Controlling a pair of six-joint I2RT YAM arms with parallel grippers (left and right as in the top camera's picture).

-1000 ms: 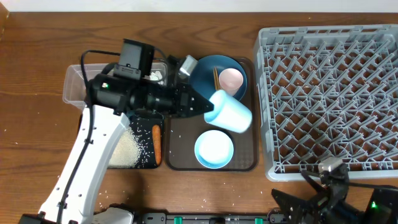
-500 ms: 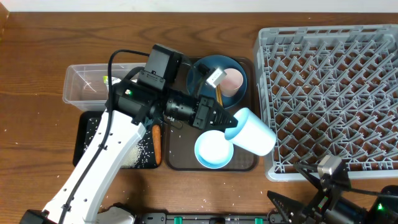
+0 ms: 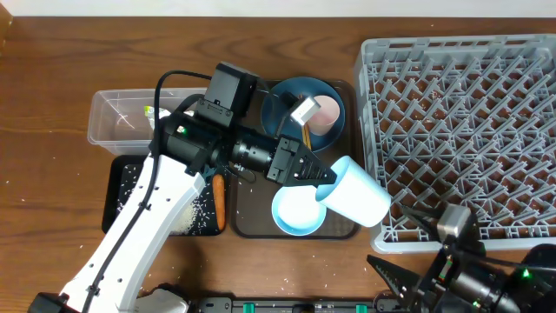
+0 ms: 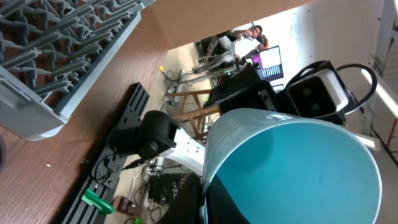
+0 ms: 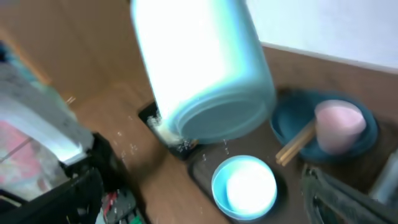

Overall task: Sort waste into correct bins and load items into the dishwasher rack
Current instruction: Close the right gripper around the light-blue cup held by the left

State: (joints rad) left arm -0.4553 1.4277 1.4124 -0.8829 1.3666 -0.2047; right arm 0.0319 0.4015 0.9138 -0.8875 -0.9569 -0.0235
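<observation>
My left gripper [image 3: 323, 179] is shut on the rim of the light blue cup [image 3: 358, 192], which hangs tilted over the brown tray's right end, against the front-left corner of the grey dishwasher rack [image 3: 460, 122]. In the left wrist view the cup's teal inside [image 4: 298, 168] fills the lower right, one finger inside the rim and one outside. Under it lies the light blue bowl [image 3: 294, 214]. The dark blue dish [image 3: 285, 103] holds the pink cup [image 3: 326, 113] and the chopsticks [image 3: 306, 132]. My right gripper [image 3: 401, 242] stands open at the front edge, with nothing in it.
A clear tub [image 3: 122, 122] stands at the left with a small green scrap inside. In front of it the black tray [image 3: 122, 196] holds white rice, and an orange carrot [image 3: 219, 200] lies at its right edge. Rice grains dot the table near it.
My left arm has swung right and forward, carrying the cup to the rack's front-left corner. The right gripper has shifted a little at the front edge.
</observation>
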